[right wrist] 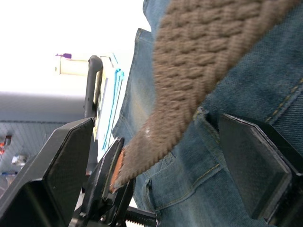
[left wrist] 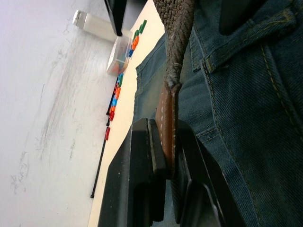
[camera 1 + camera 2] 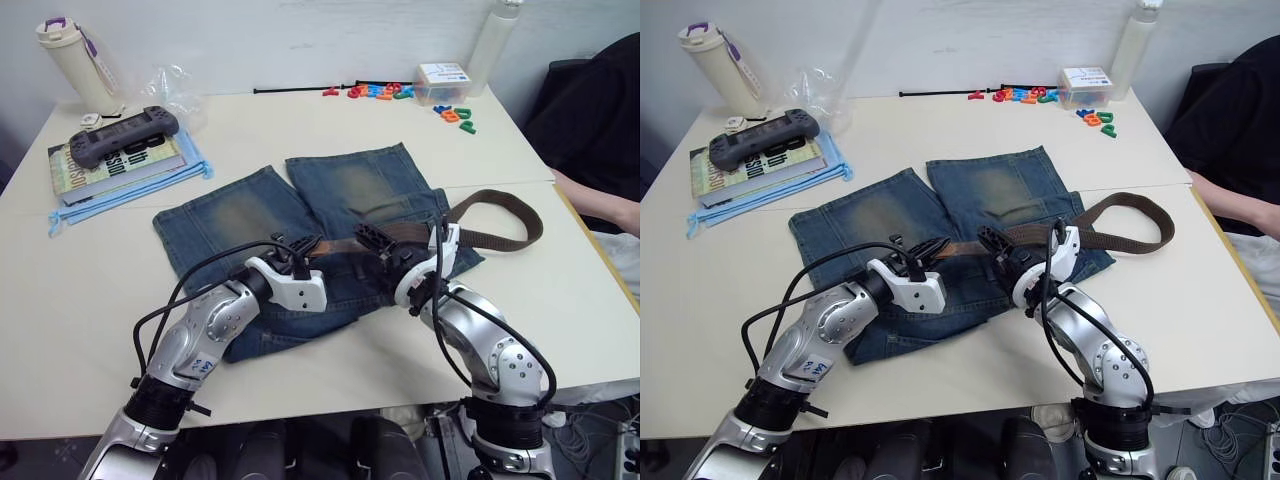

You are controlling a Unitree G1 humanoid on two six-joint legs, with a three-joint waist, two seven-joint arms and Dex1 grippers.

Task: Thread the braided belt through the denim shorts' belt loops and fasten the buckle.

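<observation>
A: Counter (image 3: 90,300) first, pale, carrying everything. On it, flat and spread, denim shorts (image 3: 240,215), legs pointing away from the robot, waistband nearest it.

B: Beyond the shorts' left leg: stack of books (image 3: 120,165) with a dark handheld console (image 3: 122,135) on top, a cream bottle (image 3: 78,62) behind that. Far past the shorts' right leg, coloured letters (image 3: 375,92) and a small box (image 3: 442,82). Person's dark sleeve (image 3: 595,120) off to the shorts' right.

A: Braided belt (image 3: 500,215) next: looping out past the shorts' right hip, curving back, running along the waistband toward the middle.

B: Left gripper (image 2: 168,156) at the waistband's middle, jaws closed tight on the belt's tan leather tip. Pinched flat between the two fingers (image 2: 142,165) in the wrist view.

A: Right gripper (image 1: 170,165) just beside it, over the waistband toward the right hip. Jaws spread wide, fingers (image 1: 251,161) either side of the braided strap, gripping nothing.

B: One of the belt loops (image 2: 246,40) just beside the strap. Threaded or not, cannot tell.
</observation>
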